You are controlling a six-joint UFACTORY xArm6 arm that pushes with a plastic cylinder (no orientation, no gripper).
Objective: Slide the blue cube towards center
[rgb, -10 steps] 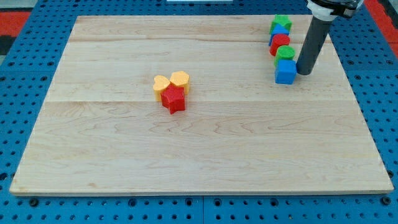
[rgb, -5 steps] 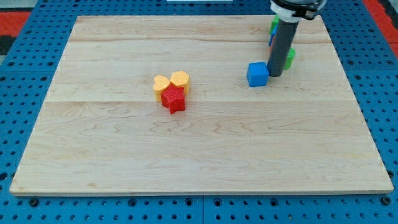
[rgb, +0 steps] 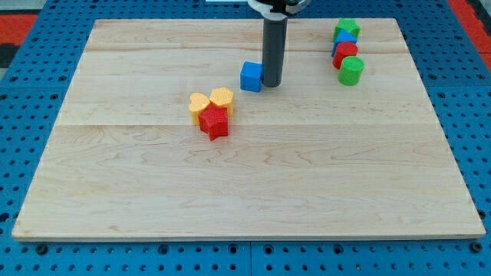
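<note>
The blue cube [rgb: 251,77] sits on the wooden board [rgb: 245,176], a little above and right of the board's middle. My tip [rgb: 271,84] stands right against the cube's right side. The dark rod rises straight up from there to the view's top.
A yellow heart-shaped block, a yellow hexagonal block and a red star block [rgb: 214,122] cluster left of the middle. At the top right stand a green star block [rgb: 347,29], a blue block [rgb: 345,38], a red block [rgb: 345,52] and a green cylinder [rgb: 351,70] in a line.
My tip has pushed the blue cube far to the left and slightly up, away from the line of blocks at the top right.
</note>
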